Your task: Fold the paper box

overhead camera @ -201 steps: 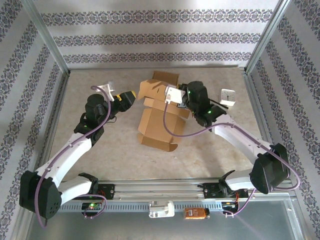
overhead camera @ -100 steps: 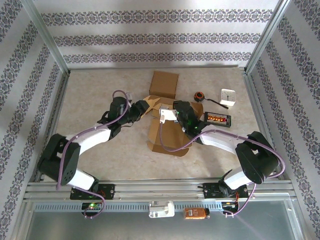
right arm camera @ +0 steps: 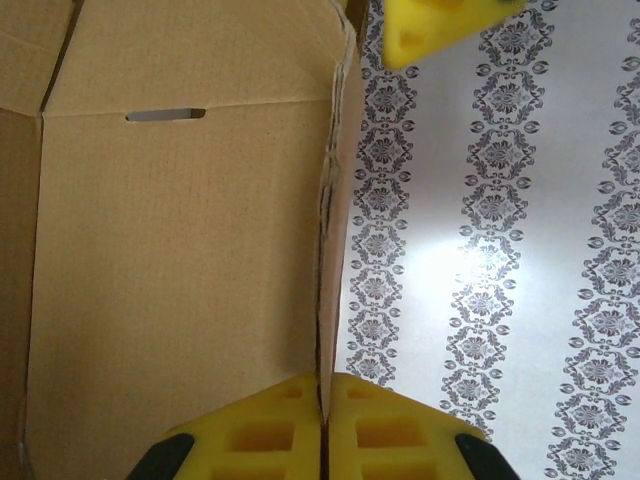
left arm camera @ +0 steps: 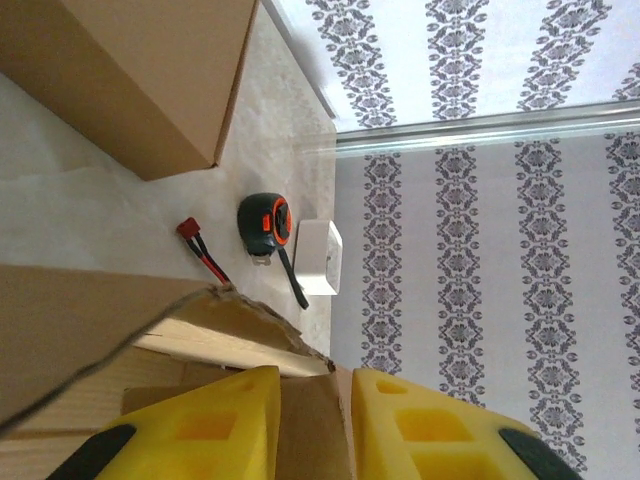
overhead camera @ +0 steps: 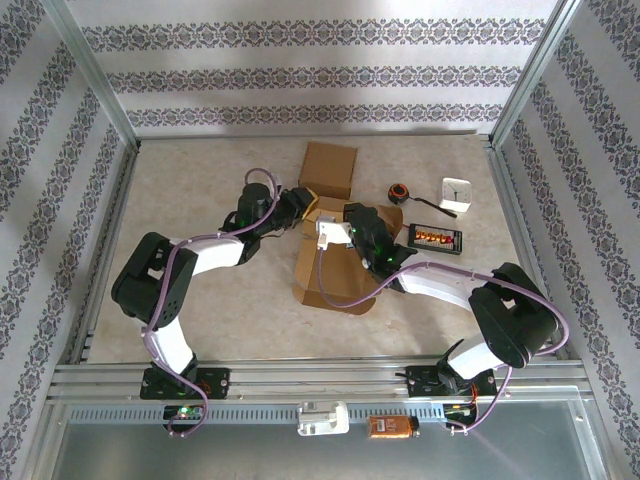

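Cardboard box (overhead camera: 335, 272) wall pinched by right end effector (right arm camera: 322, 388); left end effector (left arm camera: 315, 390) slightly spread.

Layout seen from above. I have the left gripper (overhead camera: 308, 200) and the right gripper (right arm camera: 322, 385) facing each other along the far flap of the paper box (overhead camera: 335, 270). The rest of the box lies on the table (overhead camera: 200, 180), nearer the arm bases than both grippers. Just beyond the left gripper I find a second box (overhead camera: 328, 170). To the right of the right gripper lies a tape measure (overhead camera: 398, 192), then a clock (overhead camera: 457, 193) farther right. A battery pack (overhead camera: 433, 238) lies nearer the bases than those two. In the right wrist view, the box wall stands between the fingers.
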